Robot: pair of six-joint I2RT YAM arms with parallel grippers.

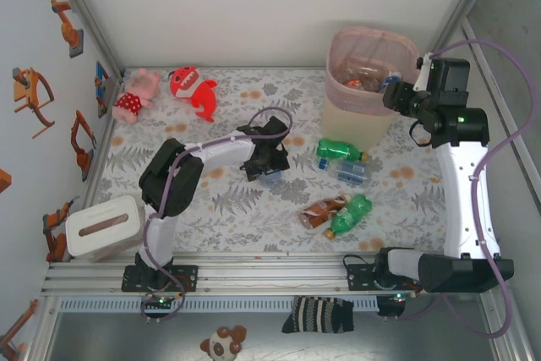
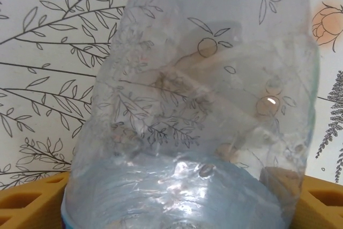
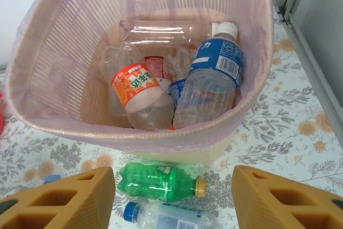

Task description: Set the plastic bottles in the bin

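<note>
Several bottles [image 3: 206,81] lie inside the bin [image 1: 359,120], leaning one on another. The right gripper [image 1: 394,95] hangs over the bin's right rim. Just before the bin, the first bottle [image 1: 338,151] lies on the table [image 1: 228,209], and the second bottle [image 1: 353,172] lies just before it. Farther before the bin, the third bottle [image 1: 323,210] and the fourth bottle [image 1: 351,214] lie side by side, touching. Left of the bin, another bottle [image 2: 203,105] lies between the fingers of the left gripper [image 1: 267,166]. Well left of the bin, by the table's far edge, sit one plush toy [image 1: 133,97] and, nearer the bin, a second plush toy [image 1: 193,90].
</note>
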